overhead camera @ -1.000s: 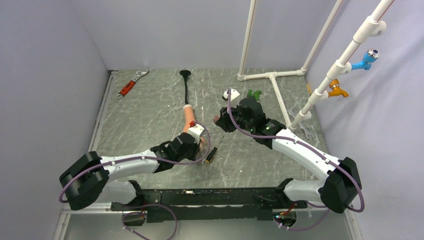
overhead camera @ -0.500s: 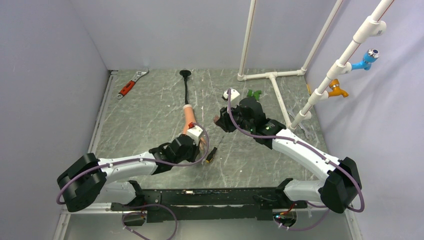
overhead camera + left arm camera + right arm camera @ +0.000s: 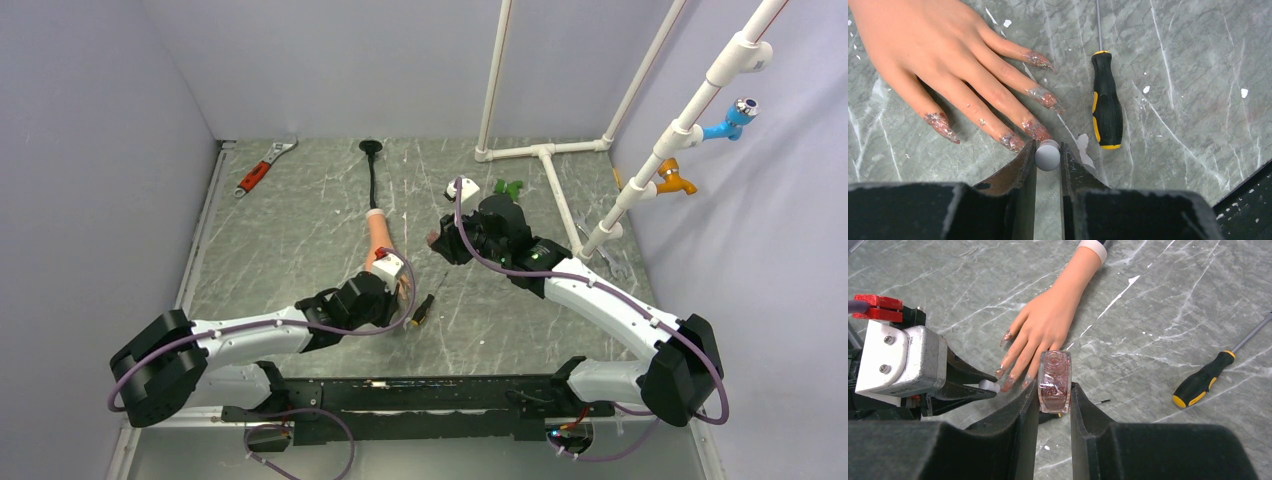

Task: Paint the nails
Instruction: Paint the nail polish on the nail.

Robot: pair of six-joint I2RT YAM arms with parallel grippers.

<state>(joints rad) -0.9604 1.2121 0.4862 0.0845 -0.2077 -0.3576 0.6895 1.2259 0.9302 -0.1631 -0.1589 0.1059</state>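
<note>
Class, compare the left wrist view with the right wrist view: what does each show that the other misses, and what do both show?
Only the left wrist view: all five glittery nails at once. Only the right wrist view: the polish bottle clamped in the right gripper, and the white cuff at the wrist. Both: the rubber hand, the screwdriver, and the white cap held in the left gripper.

Bare tabletop lies open at nine o'clock of the mannequin hand. A screwdriver blocks five o'clock, the right pincer three, white pipes two, a wrench ten.
</note>
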